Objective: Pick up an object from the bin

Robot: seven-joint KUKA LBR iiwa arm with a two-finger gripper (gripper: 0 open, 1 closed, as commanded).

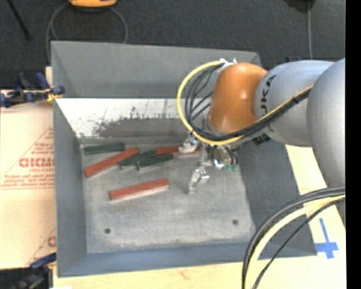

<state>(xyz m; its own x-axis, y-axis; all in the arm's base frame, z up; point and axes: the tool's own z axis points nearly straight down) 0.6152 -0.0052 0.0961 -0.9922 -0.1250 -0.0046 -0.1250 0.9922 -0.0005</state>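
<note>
My gripper hangs below the orange cover, over the bare floor in the right middle of the bin, and nothing shows between its fingers. A red-brown flat bar lies to its left on the floor. Further up, a dark green bar lies close to a short red bar by the back wall. A long red bar slants at the left, and another dark green bar lies above it.
The bars lie loosely spread across the back left part of the bin. The arm, with its looped cables, reaches in from the right and covers the bin's back right corner.
</note>
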